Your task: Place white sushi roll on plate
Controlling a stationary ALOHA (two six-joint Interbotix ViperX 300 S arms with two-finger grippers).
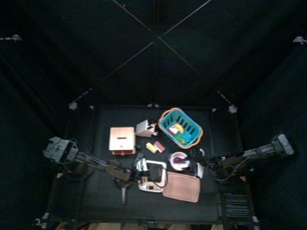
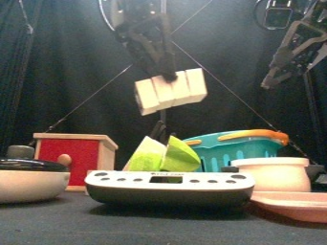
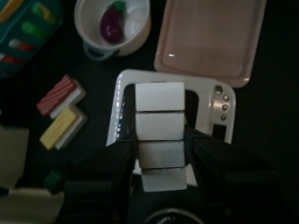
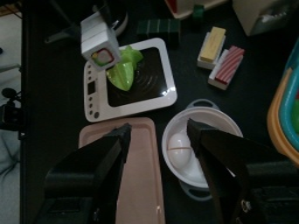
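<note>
The white sushi roll (image 2: 170, 91) is a white block of four segments with a green and red end face (image 4: 101, 55). My left gripper (image 3: 163, 154) is shut on its sides and holds it tilted in the air above the white scale (image 2: 170, 188). The pink rectangular plate (image 3: 211, 39) lies flat beside the scale, at the front right (image 2: 296, 204). My right gripper (image 4: 158, 171) hangs open and empty above the plate (image 4: 117, 149) and a white bowl (image 4: 198, 144).
A green item (image 4: 126, 72) lies on the scale. The white bowl (image 3: 114, 22) holds a purple piece. A teal basket (image 2: 236, 148) stands behind it, a red box (image 2: 75, 153) and a dark pan (image 2: 29, 174) to the left. Small sushi pieces (image 3: 59, 94) lie nearby.
</note>
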